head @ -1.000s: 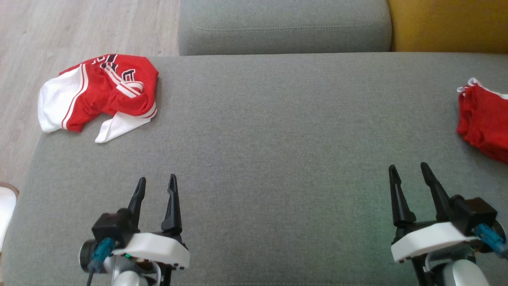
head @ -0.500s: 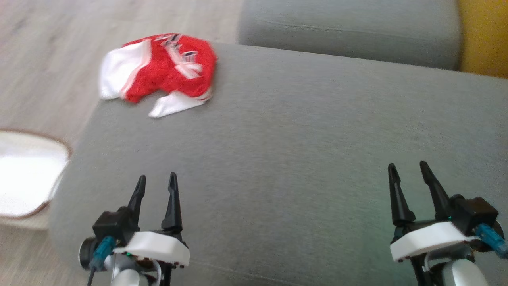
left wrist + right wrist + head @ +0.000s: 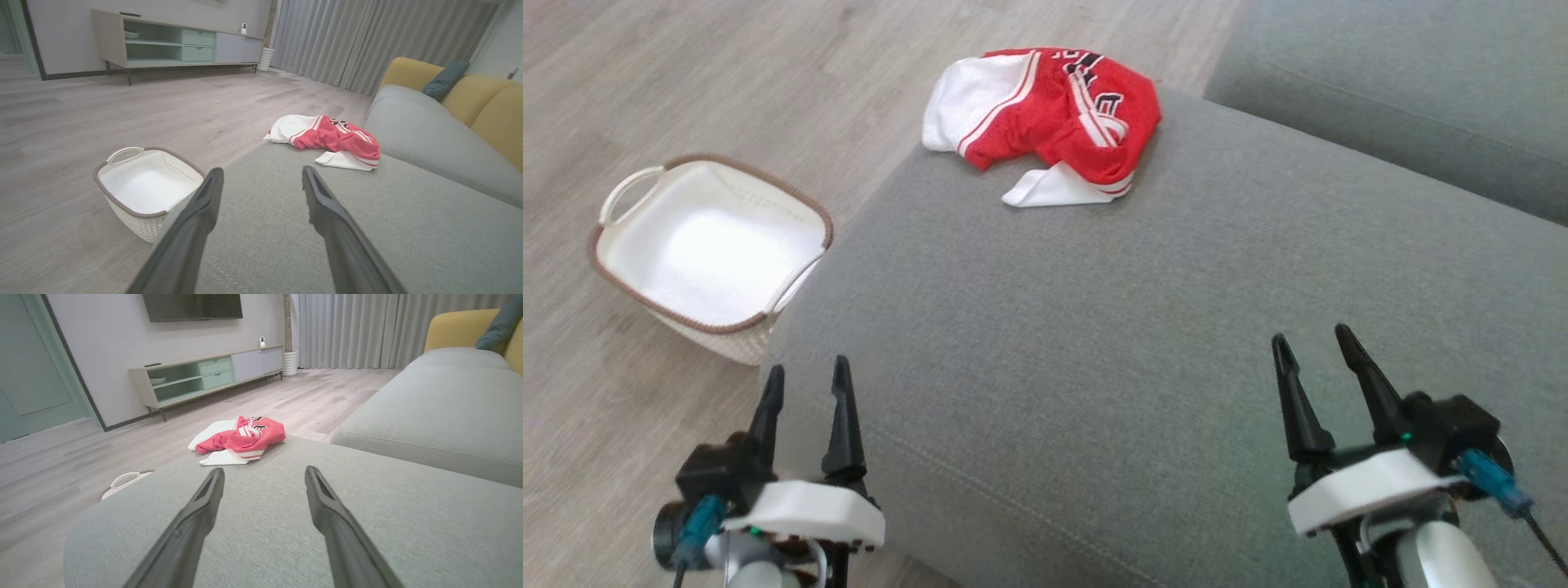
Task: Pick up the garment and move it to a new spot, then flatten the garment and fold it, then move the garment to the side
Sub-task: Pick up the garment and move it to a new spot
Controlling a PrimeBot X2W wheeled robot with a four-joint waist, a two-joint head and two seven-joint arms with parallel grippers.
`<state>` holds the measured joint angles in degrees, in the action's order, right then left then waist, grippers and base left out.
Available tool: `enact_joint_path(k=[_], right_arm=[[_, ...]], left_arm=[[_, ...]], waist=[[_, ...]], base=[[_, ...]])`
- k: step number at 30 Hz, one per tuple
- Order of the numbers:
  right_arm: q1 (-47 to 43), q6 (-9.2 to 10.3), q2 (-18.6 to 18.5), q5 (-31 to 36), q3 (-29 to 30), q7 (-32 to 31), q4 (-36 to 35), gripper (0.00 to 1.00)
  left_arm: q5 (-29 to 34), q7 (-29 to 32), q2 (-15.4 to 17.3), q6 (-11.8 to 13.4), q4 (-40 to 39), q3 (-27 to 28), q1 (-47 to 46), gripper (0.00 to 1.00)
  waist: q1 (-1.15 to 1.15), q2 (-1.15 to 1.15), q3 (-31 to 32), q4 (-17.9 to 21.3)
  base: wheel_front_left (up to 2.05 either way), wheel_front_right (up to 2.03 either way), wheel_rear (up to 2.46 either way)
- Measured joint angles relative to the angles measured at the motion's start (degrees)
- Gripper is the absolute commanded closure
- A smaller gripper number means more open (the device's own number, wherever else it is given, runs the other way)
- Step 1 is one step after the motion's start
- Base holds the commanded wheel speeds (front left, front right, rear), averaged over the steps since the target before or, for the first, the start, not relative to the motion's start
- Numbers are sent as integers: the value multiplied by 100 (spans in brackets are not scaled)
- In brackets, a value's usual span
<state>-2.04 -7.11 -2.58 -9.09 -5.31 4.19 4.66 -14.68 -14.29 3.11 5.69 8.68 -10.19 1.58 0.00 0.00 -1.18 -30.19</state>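
Red-and-white garment [image 3: 1045, 122] lies crumpled at the far left corner of the grey sofa seat [image 3: 1094, 327].
Its white part hangs slightly over the seat's edge. On the wood floor [image 3: 686, 82], just beside the seat's left side, a white basket [image 3: 711, 261] with a brown rim shows its bare white bottom. The left gripper [image 3: 808, 367] and right gripper [image 3: 1311, 334] hover over the near seat with fingers spread, grasping nothing, well apart from the garment.

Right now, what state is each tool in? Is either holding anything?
Left tool: open, holding nothing.
Right tool: open, holding nothing.
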Motion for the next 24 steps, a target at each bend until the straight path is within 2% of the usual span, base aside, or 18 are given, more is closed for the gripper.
enact_joint_path(k=[10, 14, 20, 24], right_arm=[[195, 0, -1, 0, -41, -15, 91, 0], [162, 0, 0, 0, 74, -10, 8, 0], [306, 0, -1, 52, 118, -68, -247, 0], [614, 0, -2, 181, 114, -120, -420, 0]], left_arm=[[0, 0, -3, 31, -170, 156, 180, 0], [4, 1, 81, -74, -45, 171, 62, 0], [104, 338, 513, -269, -80, 197, -1043, 0], [79, 825, 777, -548, 1, 213, -2202, 0]], waist=[[0, 0, -92, -53], [0, 0, -122, 43], [0, 0, -428, 444], [1, 0, -756, 773]], base=[[0, 0, 0], [0, 0, 0], [0, 0, 0], [0, 0, 0]])
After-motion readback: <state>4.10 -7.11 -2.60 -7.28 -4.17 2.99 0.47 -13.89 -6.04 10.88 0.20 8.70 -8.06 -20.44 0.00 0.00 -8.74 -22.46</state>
